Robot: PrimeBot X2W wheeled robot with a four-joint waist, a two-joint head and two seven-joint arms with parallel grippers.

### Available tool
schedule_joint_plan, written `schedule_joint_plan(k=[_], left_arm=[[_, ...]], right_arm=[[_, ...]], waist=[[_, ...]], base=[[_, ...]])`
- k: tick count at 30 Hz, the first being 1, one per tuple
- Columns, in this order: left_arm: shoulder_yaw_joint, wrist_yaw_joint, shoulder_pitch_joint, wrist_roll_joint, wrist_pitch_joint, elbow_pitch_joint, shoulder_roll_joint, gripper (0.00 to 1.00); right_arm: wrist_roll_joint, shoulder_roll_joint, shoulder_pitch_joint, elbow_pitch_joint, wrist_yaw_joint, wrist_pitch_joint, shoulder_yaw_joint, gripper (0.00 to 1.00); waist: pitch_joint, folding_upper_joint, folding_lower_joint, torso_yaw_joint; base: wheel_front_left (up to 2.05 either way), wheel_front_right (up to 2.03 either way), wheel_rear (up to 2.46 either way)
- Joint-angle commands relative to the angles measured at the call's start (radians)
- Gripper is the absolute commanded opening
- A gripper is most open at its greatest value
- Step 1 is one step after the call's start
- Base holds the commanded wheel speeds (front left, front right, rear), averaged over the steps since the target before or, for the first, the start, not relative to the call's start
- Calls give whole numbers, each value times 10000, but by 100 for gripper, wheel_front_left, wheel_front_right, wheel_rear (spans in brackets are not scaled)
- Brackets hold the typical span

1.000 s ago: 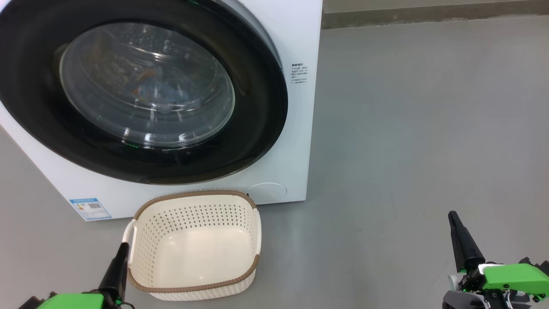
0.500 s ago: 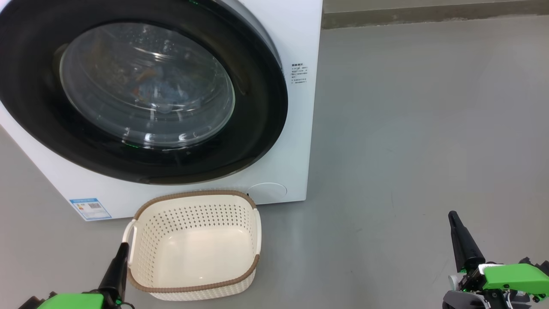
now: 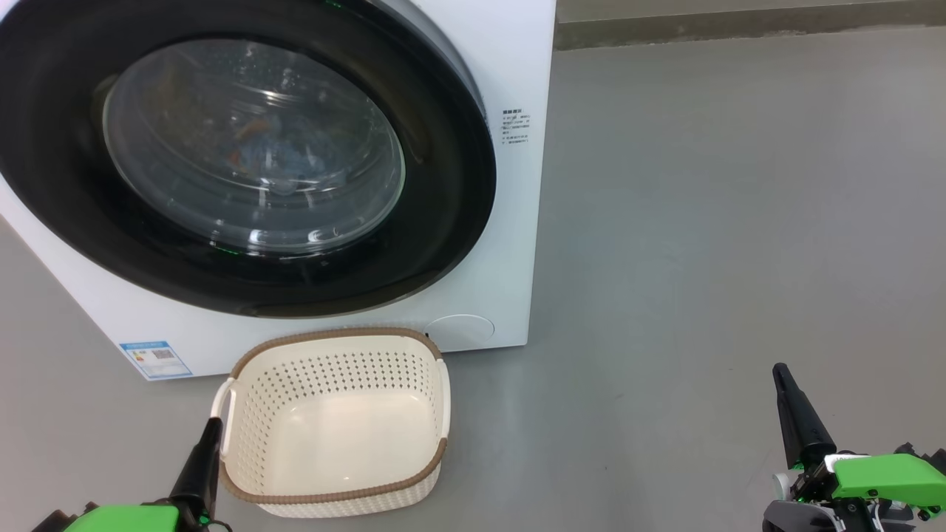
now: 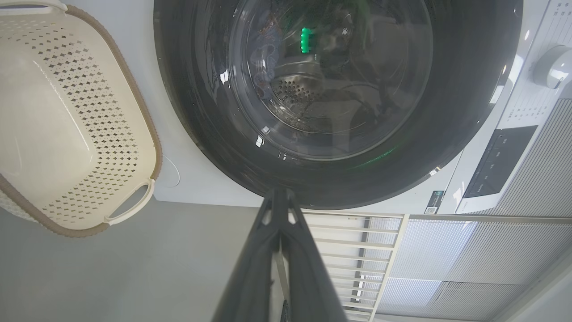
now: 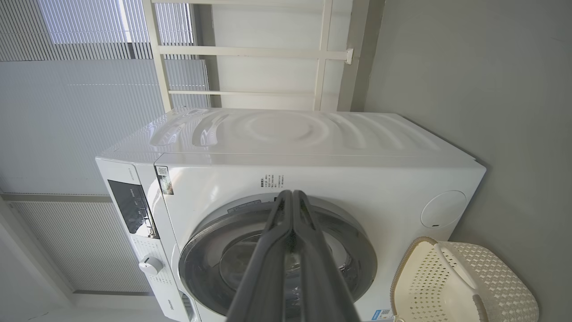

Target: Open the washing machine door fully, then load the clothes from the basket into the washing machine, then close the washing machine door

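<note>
The washing machine stands at the upper left, and its door, a black rim around a glass bowl, lies flush against the front. Through the glass I see the clothes as light-blue and orange fabric inside the drum. The basket sits on the floor before the machine, its cream bottom bare. My left gripper is shut beside the basket's left handle, holding nothing. My right gripper is shut over the floor at the lower right. In the wrist views the left gripper and right gripper have their fingers pressed together, pointing at the door.
Grey floor stretches to the right of the machine up to a wall skirting. A blue label and a round filter cover mark the machine's lower front. A white rail frame and blinds stand behind the machine.
</note>
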Motion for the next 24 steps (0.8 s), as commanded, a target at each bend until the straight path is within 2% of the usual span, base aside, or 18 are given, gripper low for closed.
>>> schedule_joint_plan(k=[1,24], left_arm=[[356,-29,-418,-70,59,-292,116,0],[360,-29,-419,-66,63,-292,113,0]], right_arm=[[35,-8,-103,-305,17,73,220,0],[30,-4,-104,-305,17,78,214,0]], waist=[[0,-1,0,0],[0,-1,-1,0]], base=[[0,0,0],[0,0,0]])
